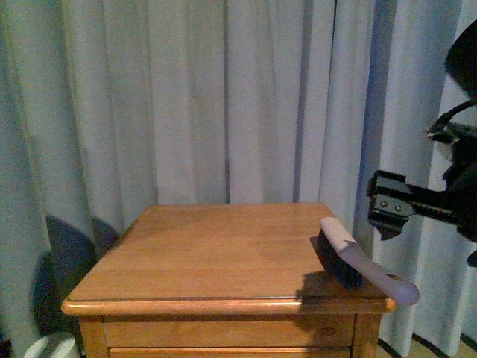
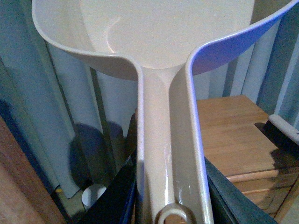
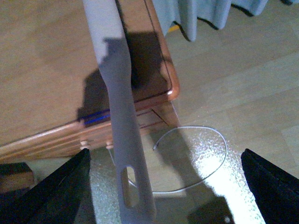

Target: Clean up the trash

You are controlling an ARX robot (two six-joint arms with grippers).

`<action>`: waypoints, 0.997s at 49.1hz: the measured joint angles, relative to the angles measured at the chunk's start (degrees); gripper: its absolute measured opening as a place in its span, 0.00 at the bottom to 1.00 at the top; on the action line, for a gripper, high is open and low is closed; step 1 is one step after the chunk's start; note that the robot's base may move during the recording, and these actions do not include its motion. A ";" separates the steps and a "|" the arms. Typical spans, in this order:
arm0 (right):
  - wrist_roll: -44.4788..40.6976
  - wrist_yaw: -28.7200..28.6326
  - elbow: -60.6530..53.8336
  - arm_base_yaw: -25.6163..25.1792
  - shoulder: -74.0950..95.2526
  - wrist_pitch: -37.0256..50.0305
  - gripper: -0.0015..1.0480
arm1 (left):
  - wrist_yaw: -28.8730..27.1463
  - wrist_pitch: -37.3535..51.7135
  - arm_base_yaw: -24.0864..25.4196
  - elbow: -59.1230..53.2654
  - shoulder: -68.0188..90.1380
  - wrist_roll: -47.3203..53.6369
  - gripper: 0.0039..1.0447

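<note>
Front view: one desk stands before a curtain, and no crumpled wad shows on it. The trash appears in no view, so I cannot tell where it lies. One brush rests at the desk top's 4 o'clock corner, its handle jutting past the edge. The right claw hangs at 3 o'clock, near that handle. One white bin sits on the floor at 7 o'clock.

Left wrist view: the left claw pinches the handle of one dustpan, held aloft beside the desk.

Right wrist view: the right claw's fingers are spread wide with the brush handle between them, untouched. One cable loops on the floor.

Risks, as I judge them: an off-centre closing could nudge the overhanging brush off the desk, and sweeping with the trash unseen could miss it.
</note>
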 joint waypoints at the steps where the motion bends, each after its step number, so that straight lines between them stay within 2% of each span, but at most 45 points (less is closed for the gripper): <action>1: 0.00 0.00 0.61 0.24 0.94 -0.44 0.93 | 0.00 0.00 0.00 0.00 0.00 0.00 0.27; 21: -0.59 0.92 7.76 2.45 12.74 -0.42 0.93 | 0.00 0.00 0.00 0.00 0.00 0.00 0.27; 36: -0.55 0.02 8.55 4.02 16.11 -0.66 0.93 | 0.00 0.00 0.00 0.00 0.00 0.00 0.27; 43: -0.55 0.00 8.55 4.15 16.11 -0.55 0.74 | 0.00 0.00 0.00 0.00 0.00 0.00 0.27; 46: -0.55 -0.22 8.52 3.98 16.11 -0.46 0.61 | 0.00 0.00 0.00 0.00 0.00 0.00 0.27; 49: -0.55 -0.42 8.39 3.74 16.02 -0.20 0.52 | 0.00 0.00 0.00 0.00 0.00 0.00 0.27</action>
